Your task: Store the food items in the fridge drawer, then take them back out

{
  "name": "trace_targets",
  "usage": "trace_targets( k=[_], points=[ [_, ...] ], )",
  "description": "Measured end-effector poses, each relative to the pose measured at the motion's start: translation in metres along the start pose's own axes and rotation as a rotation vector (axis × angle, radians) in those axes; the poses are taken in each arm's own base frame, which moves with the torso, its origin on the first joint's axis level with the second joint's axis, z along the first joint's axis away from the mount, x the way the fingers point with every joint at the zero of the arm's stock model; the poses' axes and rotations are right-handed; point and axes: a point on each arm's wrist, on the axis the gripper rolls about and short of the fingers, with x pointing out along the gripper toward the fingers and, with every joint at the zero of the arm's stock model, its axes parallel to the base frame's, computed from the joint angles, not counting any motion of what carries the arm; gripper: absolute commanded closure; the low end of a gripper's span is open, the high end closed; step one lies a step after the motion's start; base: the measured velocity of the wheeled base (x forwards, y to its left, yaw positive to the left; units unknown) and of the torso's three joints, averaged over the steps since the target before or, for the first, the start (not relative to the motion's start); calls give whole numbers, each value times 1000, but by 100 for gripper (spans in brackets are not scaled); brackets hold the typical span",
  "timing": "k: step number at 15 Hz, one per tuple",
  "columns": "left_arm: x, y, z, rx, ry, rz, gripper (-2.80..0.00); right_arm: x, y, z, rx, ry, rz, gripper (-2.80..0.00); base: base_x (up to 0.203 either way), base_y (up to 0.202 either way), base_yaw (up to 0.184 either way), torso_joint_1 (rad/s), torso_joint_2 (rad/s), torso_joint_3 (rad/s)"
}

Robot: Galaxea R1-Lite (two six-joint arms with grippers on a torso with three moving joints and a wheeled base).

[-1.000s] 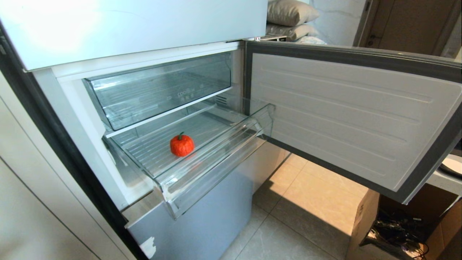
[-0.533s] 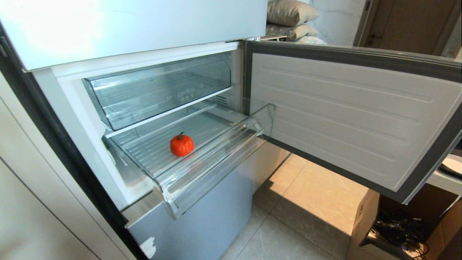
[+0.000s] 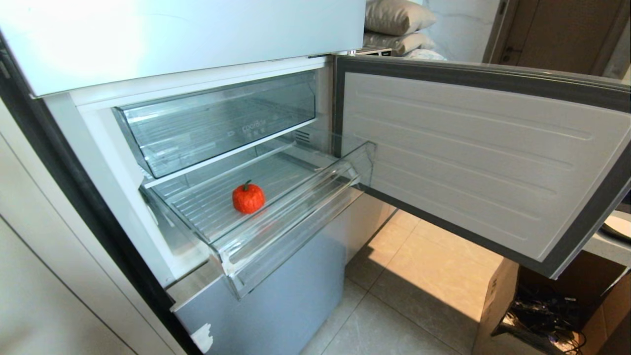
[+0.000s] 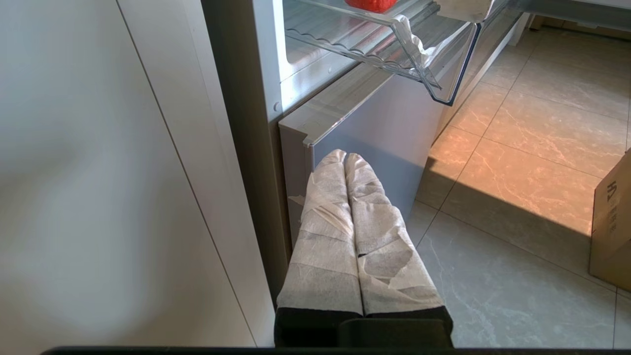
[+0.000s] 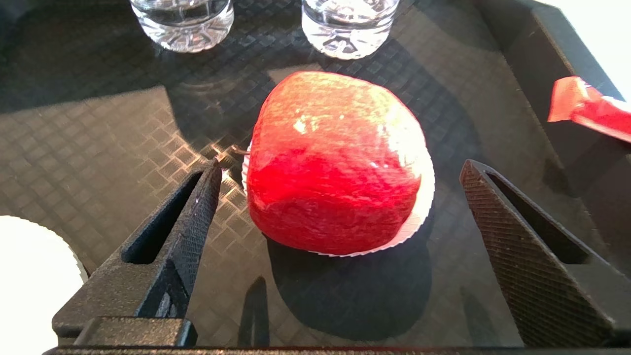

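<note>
The fuzzy orange-red fruit [image 3: 248,198] with a green stem lies on the ribbed floor of the pulled-out fridge drawer [image 3: 291,212]; neither arm shows in the head view. In the right wrist view the glossy red apple [image 5: 335,158] rests on a white paper liner on a black tray [image 5: 98,138]. My right gripper [image 5: 341,165] is open, with one black finger on each side of the apple and neither touching it. My left gripper [image 4: 345,157], wrapped in white cloth, is shut and empty. It is parked low beside the fridge's bottom panel, below the drawer [image 4: 424,64].
Two clear glasses [image 5: 182,22] [image 5: 347,24] stand on the tray beyond the apple, with a red wrapper [image 5: 586,108] on its raised edge. The fridge door [image 3: 483,162] stands open to the right over a cardboard box [image 3: 498,305]. An upper clear bin [image 3: 217,123] sits above the drawer.
</note>
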Motion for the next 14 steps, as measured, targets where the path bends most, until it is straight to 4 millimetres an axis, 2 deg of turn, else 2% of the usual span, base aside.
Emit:
trace_targets(
  k=[5,9,14],
  points=[
    [0,0,0,0,0,0,0,9,0,0,0,-7,2,-280,0,0,0,0,0,0],
    [0,0,0,0,0,0,0,16,11,-3,9,-3,29,-280,0,0,0,0,0,0],
    [0,0,0,0,0,0,0,15,14,-3,16,2,32,-280,0,0,0,0,0,0]
  ],
)
